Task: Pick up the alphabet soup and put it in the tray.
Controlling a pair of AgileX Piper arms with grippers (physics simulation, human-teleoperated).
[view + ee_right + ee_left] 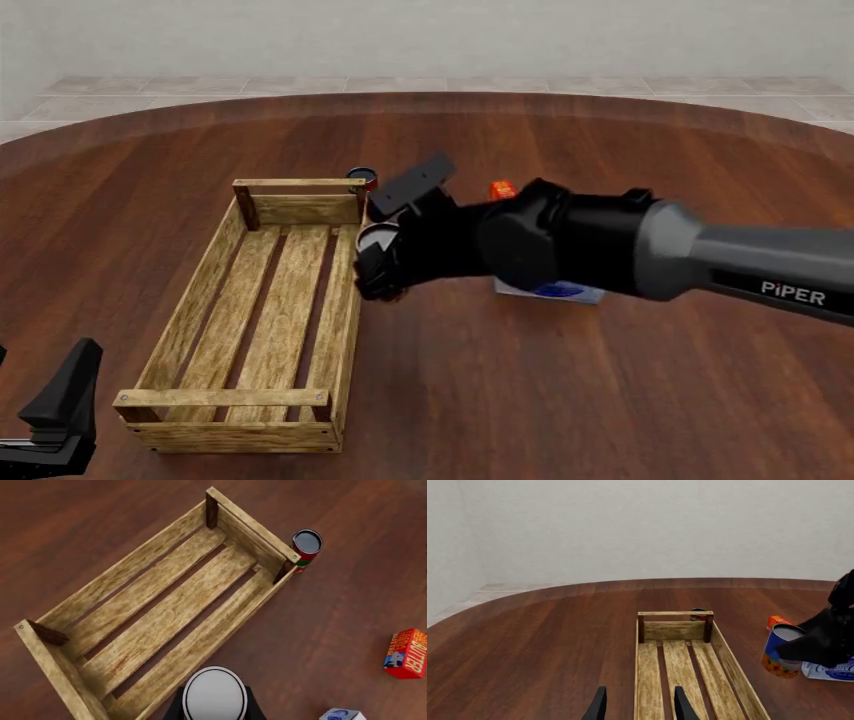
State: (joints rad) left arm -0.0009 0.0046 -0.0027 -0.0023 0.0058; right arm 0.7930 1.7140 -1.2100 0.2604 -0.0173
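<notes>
The alphabet soup is a blue-labelled can with an orange band and a pale top. My right gripper is shut on it, one dark finger on each side. The can hangs slightly tilted above the table, beside the right long wall of the tray and about halfway along it. The tray is a long slatted wooden crate with nothing in it. My left gripper is open with nothing between its fingers, at the tray's near end.
A red-labelled dark-topped can stands just outside the tray's far right corner. A red-orange butter box and a white-and-blue carton lie on the table right of the tray, partly under my right arm.
</notes>
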